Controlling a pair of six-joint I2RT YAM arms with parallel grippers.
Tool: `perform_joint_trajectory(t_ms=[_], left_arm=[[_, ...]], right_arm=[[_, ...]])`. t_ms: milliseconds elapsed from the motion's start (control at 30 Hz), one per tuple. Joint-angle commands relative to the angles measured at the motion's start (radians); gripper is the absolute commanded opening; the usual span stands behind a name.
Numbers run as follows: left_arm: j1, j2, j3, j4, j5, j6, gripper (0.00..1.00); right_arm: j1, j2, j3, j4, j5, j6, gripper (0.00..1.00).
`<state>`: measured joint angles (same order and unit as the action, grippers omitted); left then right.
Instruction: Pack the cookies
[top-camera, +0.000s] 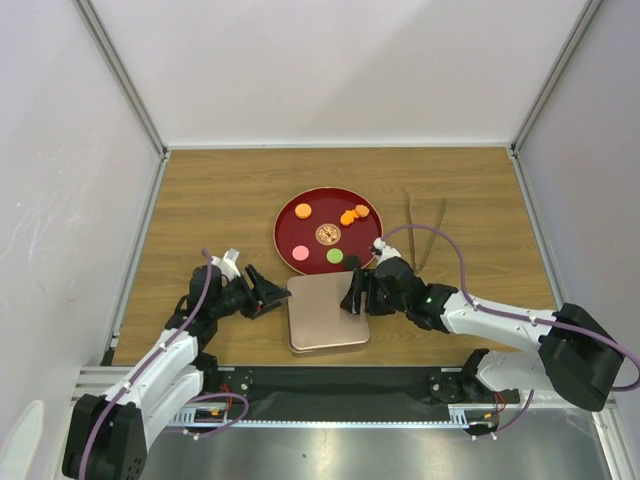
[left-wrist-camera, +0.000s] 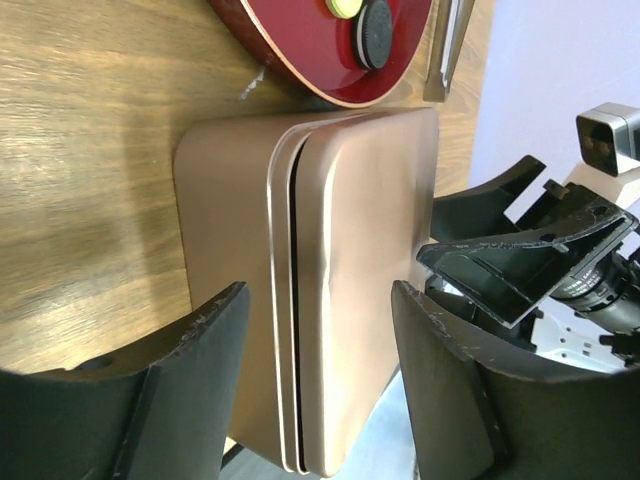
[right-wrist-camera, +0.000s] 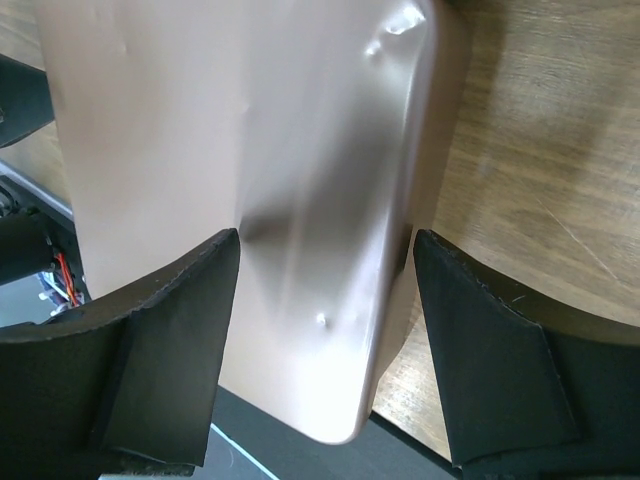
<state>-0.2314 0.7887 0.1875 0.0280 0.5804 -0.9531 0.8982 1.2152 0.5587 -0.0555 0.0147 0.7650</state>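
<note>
The cookies lie on a red round plate (top-camera: 285, 232): an orange one (top-camera: 302, 211), two orange flower-shaped ones (top-camera: 353, 214), a patterned brown one (top-camera: 327, 234), a pink one (top-camera: 300, 253), a green one (top-camera: 335, 256) and a black one (top-camera: 353, 262). In front of the plate sits a square rose-gold tin (top-camera: 327, 315) with its lid on. My left gripper (top-camera: 277, 294) is at the tin's left edge, open, its fingers (left-wrist-camera: 200, 380) either side of the tin's rim (left-wrist-camera: 300, 250). My right gripper (top-camera: 352, 297) is at the right edge, open, with the lid (right-wrist-camera: 250, 150) between its fingers (right-wrist-camera: 480, 350).
A pair of metal tongs (top-camera: 425, 232) lies on the wood to the right of the plate. White walls enclose the table on three sides. The tin's near edge is just short of the black strip at the table's front.
</note>
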Motion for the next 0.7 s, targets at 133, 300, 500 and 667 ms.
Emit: perform_joint_trajectory(t_ms=[133, 300, 500, 667], left_arm=[[0.014, -0.046, 0.055, -0.066, -0.011, 0.08, 0.69], [0.014, -0.066, 0.063, -0.111, 0.002, 0.123, 0.7], [0.012, -0.088, 0.064, -0.14, 0.035, 0.142, 0.7], [0.003, -0.086, 0.056, -0.131, 0.055, 0.145, 0.7]], right_arm=[[0.022, 0.02, 0.07, -0.041, 0.067, -0.012, 0.75], [0.057, 0.041, 0.13, -0.113, 0.116, -0.015, 0.75], [0.094, 0.082, 0.194, -0.168, 0.177, -0.016, 0.76], [0.116, 0.125, 0.225, -0.191, 0.202, -0.013, 0.76]])
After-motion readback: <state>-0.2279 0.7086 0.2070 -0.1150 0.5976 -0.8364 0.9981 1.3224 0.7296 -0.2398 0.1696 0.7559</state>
